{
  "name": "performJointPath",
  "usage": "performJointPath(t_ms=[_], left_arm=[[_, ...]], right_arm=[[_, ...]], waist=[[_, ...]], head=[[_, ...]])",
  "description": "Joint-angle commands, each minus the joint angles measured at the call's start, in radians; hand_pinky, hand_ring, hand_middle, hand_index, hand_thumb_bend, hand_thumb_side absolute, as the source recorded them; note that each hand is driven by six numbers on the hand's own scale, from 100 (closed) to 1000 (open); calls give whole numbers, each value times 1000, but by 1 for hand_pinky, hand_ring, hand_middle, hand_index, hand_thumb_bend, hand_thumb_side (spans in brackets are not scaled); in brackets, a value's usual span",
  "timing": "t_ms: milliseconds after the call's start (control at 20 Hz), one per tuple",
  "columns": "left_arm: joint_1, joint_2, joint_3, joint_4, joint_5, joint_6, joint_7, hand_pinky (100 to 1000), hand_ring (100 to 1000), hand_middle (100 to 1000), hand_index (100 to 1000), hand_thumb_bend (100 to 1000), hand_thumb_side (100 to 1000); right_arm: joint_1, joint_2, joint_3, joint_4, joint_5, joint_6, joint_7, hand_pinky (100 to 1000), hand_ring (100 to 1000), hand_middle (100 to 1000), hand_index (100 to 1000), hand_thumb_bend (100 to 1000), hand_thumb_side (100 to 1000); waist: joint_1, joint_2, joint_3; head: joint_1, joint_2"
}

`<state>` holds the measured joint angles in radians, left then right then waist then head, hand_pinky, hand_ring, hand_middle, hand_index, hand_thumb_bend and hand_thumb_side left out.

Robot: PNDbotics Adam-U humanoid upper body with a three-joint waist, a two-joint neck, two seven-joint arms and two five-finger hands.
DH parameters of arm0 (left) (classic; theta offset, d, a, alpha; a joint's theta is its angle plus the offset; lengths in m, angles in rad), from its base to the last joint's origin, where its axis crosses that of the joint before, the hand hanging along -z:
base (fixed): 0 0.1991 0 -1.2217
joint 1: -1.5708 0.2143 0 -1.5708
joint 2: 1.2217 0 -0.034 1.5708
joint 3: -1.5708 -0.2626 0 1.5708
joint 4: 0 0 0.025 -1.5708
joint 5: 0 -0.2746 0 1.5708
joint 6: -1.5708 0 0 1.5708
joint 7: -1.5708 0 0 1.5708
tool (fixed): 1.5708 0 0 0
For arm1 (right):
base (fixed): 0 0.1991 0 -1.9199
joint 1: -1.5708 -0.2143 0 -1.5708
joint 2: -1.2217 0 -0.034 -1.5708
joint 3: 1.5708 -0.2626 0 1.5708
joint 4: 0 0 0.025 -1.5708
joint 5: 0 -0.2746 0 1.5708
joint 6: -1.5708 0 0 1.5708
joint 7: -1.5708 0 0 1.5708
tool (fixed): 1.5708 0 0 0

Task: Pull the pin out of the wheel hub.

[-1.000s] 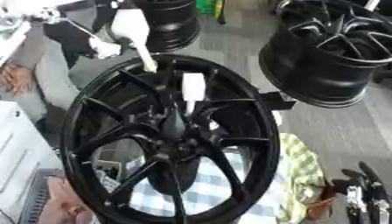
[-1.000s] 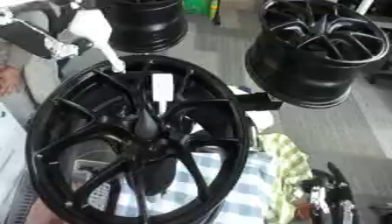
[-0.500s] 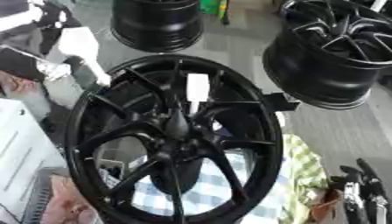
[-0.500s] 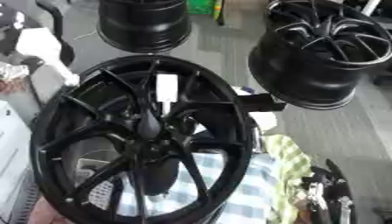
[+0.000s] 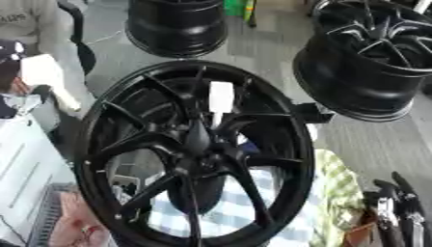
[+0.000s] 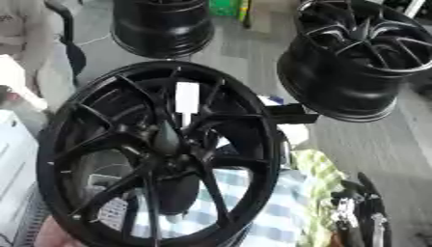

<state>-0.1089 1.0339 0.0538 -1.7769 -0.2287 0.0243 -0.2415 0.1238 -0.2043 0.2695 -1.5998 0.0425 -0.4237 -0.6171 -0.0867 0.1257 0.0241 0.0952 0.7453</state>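
A large black wheel hub (image 5: 194, 154) stands tilted in the middle. A white pin (image 5: 221, 96) with a thin stem sits between the spokes just above the centre. At the far left edge, off the rim, my left hand (image 5: 8, 54) shows only as a dark shape. It is shut on a second white pin (image 5: 42, 71), whose stem slants down to the right. My right hand (image 5: 395, 207) rests open at the lower right corner with its fingers up, away from the wheel.
Two more black wheels stand behind, one at top centre (image 5: 177, 24) and one at top right (image 5: 371, 58). Blue checked cloth (image 5: 228, 214) and green checked cloth (image 5: 333, 183) lie under the hub. A white box (image 5: 25, 159) stands left. A person in grey sits upper left.
My left hand has carried its white pin from the hub's upper rim leftward and down, clear of the wheel. The right hand has stayed put.
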Motion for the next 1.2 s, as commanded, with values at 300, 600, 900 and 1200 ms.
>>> performJointPath(t_ms=[300,600,900,1200], left_arm=[[91,-28,93,135,-19,38,68,496,356,269,519,100,297],[115,-57,103,237,13,40,105,663,561,511,720,200,390],[112,-77,93,265,25,26,114,815,772,767,869,532,616],[115,-90,96,259,32,21,144,860,821,838,910,584,660]], right_arm=[[-4,-10,-14,-9,10,-2,-10,573,593,670,895,100,619],[-5,-10,-12,-9,8,-1,-9,573,593,671,894,100,625],[-5,-11,-13,-10,7,2,-8,573,593,671,894,100,623],[-3,-9,-14,-10,6,3,-9,573,593,671,894,100,625]], waist=[[7,-1,7],[5,0,12],[1,-3,10],[0,-2,8]], head=[[-9,-12],[-12,-12],[-10,-10],[-9,-10]])
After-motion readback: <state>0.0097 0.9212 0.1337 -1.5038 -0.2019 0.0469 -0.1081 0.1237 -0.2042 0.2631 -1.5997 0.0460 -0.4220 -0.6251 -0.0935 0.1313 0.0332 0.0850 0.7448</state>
